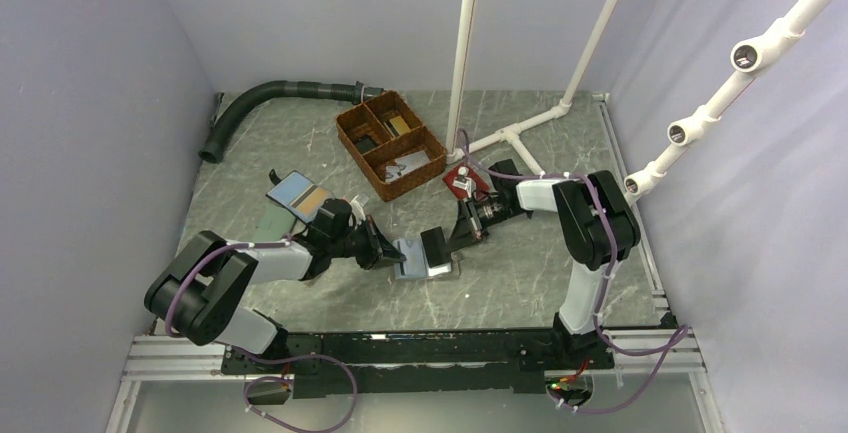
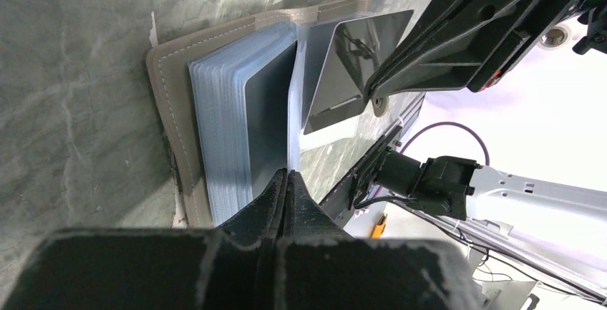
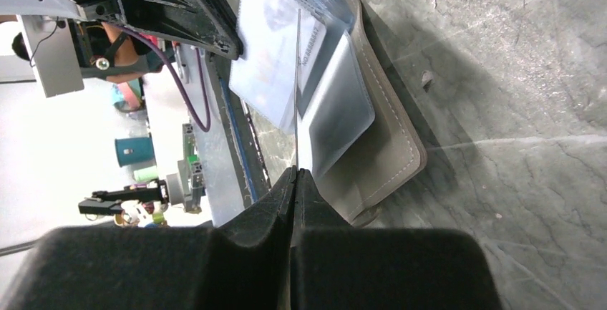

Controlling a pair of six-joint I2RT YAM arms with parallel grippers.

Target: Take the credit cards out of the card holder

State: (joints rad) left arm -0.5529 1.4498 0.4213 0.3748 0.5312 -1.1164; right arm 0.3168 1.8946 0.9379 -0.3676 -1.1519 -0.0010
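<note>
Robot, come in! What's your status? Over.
Left gripper shut on the card holder, a sleeve pinched. Right gripper shut on a credit card, tilted up over it. Red wallet apart, behind.

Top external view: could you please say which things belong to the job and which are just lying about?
Job: taupe-grey bifold card holder; thin grey card; left end effector; right end effector.
Lying about: brown woven basket; blue wallet with tan panel; red wallet; black ribbed hose.
</note>
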